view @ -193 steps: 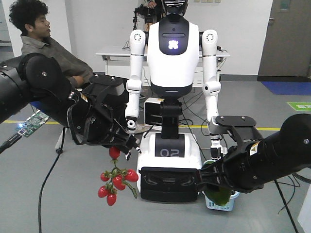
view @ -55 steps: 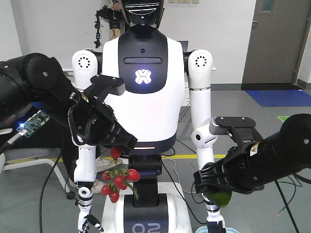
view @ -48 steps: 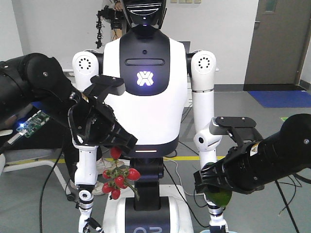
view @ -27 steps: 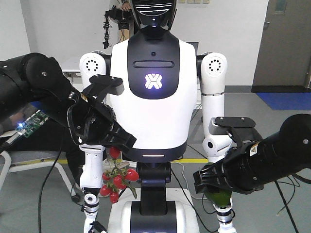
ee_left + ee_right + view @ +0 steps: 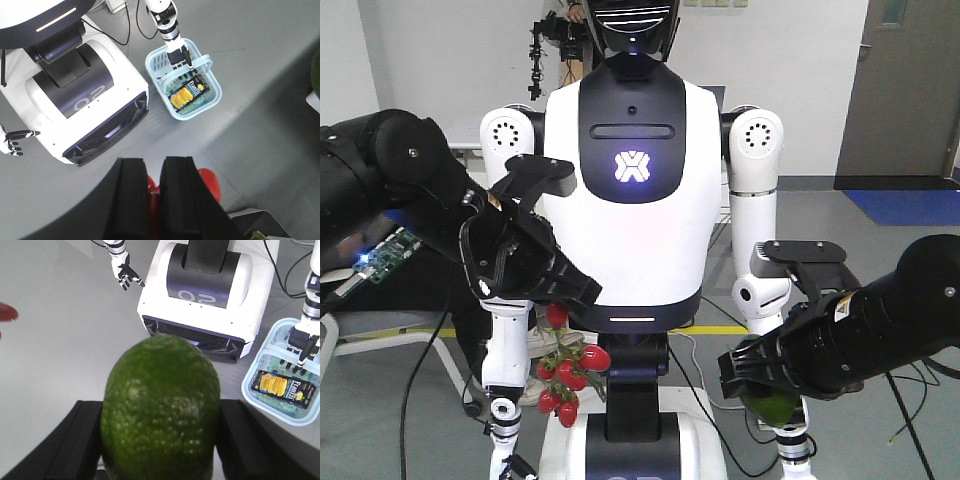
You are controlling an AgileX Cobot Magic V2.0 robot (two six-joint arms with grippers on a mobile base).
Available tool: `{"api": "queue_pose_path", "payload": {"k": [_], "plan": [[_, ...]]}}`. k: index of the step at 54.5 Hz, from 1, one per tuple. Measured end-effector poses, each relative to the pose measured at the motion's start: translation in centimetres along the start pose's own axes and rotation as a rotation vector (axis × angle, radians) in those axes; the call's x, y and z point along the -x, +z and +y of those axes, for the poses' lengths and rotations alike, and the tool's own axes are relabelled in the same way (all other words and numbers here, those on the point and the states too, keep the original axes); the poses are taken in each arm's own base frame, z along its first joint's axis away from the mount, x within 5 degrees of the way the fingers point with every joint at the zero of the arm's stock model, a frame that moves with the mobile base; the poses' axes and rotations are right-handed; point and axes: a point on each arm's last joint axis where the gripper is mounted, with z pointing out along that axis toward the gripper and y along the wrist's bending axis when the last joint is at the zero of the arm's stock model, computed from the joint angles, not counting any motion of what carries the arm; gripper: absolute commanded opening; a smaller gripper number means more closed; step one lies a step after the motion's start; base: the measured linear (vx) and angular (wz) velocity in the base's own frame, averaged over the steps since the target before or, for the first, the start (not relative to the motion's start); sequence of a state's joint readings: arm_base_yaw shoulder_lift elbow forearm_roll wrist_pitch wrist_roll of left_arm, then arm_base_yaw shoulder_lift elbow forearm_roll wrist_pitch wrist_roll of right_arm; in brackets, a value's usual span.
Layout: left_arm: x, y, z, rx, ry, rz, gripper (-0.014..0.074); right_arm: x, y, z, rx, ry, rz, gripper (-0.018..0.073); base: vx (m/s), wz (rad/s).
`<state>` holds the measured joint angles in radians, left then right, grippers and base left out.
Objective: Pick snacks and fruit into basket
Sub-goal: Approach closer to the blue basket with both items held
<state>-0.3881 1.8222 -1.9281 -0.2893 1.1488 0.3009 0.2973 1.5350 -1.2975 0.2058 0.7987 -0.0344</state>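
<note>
While I am facing the white humanoid [image 5: 635,200], my left gripper [image 5: 555,290] is clenching the stem of the red fruit bunch [image 5: 568,375], which is dangling free below it, with nothing underneath but floor. From the left wrist view I am seeing my two black fingers [image 5: 129,197] pressed close together with red fruit showing between and beside them. Further right, my right gripper [image 5: 760,385] is grasping the green fruit [image 5: 160,405], squeezed between its pads and also held in the air.

The basket [image 5: 212,92] is sitting on the grey floor, hanging from or touching the humanoid's hand [image 5: 172,42], and the black box [image 5: 187,94] is already lying inside with something mint-green beside it. It is well apart from both my grippers.

I am judging the main risks to be these: the bunch is hanging by a thin stem, so a quick swing could snap a fruit off or slip the stem out; the green fruit is smooth and rounded, so it could squirt from the pads. The basket's arched handle and the humanoid's hand are crowding the opening, so either drop could clip them and bounce out.
</note>
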Motion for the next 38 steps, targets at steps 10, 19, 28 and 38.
{"api": "queue_pose_path", "payload": {"k": [10,19,28,38], "plan": [[0.0,0.0,0.0,0.0,0.0,0.0,-0.0006,0.0,0.0,0.0,0.0,0.0,0.0,-0.0008,0.0,0.0],[0.0,0.0,0.0,0.0,0.0,0.0,-0.0006,0.0,0.0,0.0,0.0,0.0,0.0,-0.0008,0.0,0.0],[0.0,0.0,0.0,0.0,0.0,0.0,-0.0006,0.0,0.0,0.0,0.0,0.0,0.0,-0.0008,0.0,0.0],[0.0,0.0,0.0,0.0,0.0,0.0,-0.0006,0.0,0.0,0.0,0.0,0.0,0.0,-0.0008,0.0,0.0]]}}
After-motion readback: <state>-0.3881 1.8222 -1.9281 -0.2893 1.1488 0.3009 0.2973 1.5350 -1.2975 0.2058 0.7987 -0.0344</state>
